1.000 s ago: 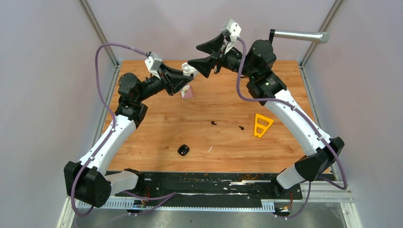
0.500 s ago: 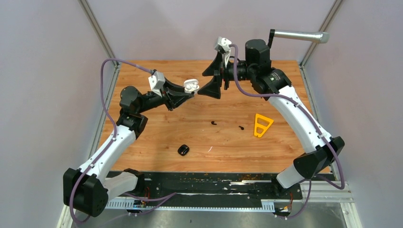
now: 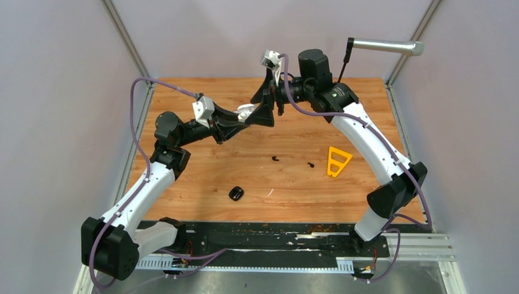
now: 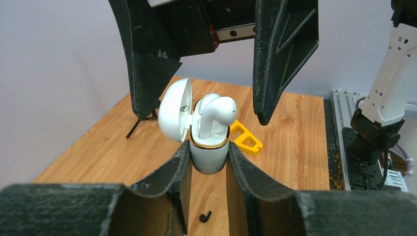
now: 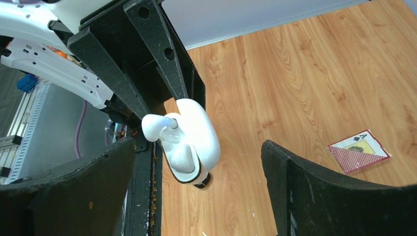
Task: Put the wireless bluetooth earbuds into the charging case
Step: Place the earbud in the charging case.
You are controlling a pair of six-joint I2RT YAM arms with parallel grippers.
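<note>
While the left tool (image 4: 207, 146) clamps the charging case (image 4: 209, 161), centre the right tool (image 4: 201, 120) (jaws wide apart) and press the white earbud (image 4: 219, 109) straight down.

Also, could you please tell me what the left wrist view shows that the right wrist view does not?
Only the left wrist view: the yellow triangular piece and a black earbud lying on the table. Only the right wrist view: a playing card on the table. Both: the open white charging case clamped in the left gripper, a white earbud standing proud of it, and the open right gripper facing it.
</note>
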